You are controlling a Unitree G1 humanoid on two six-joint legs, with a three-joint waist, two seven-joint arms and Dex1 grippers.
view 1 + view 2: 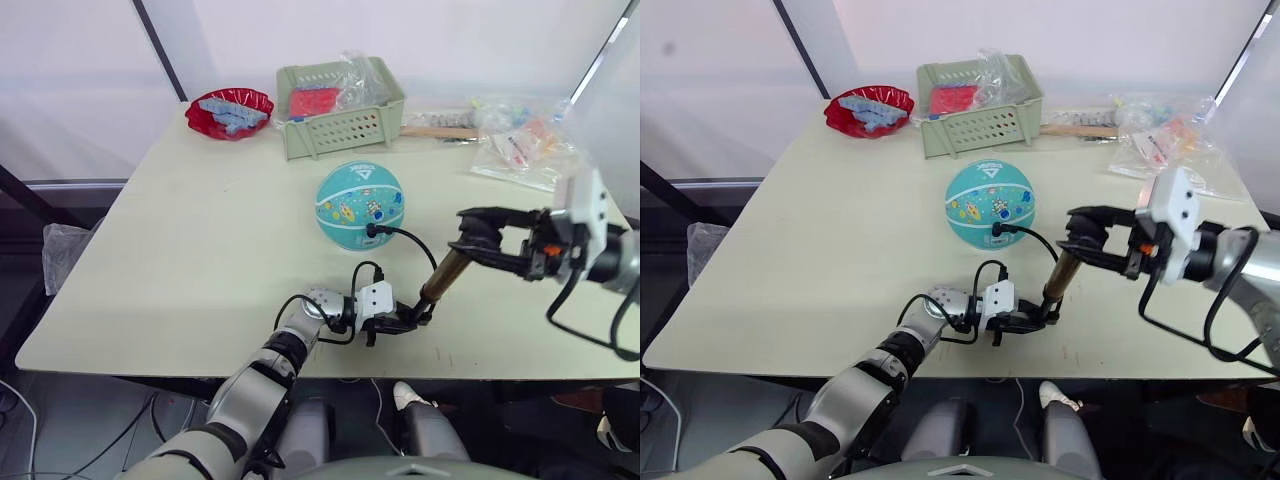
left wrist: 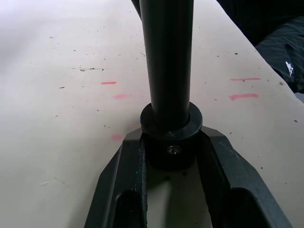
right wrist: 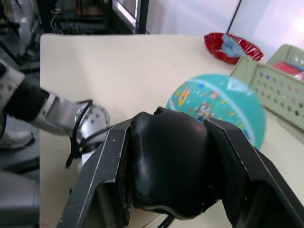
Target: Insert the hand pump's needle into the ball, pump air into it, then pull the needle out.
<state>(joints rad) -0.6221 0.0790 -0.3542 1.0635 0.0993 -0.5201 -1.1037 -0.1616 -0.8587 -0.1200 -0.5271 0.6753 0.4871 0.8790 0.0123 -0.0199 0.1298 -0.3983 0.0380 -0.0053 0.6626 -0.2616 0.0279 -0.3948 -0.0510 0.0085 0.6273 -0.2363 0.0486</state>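
The hand pump [image 1: 441,280] is held tilted beside the ball [image 1: 359,204] on the worktop [image 1: 200,260]: its base is clamped by the left gripper [image 1: 405,320], its T-handle by the right gripper [image 1: 478,238]. The needle appears seated; strokes are best kept along the cylinder's axis.

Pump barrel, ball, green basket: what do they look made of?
The hand pump barrel looks like brass-toned metal, with a dull sheen; its end caps are probably black plastic. The ball seems to be glossy rubber or vinyl with printed cartoons. The green basket is likely matte moulded plastic, with perforated walls.
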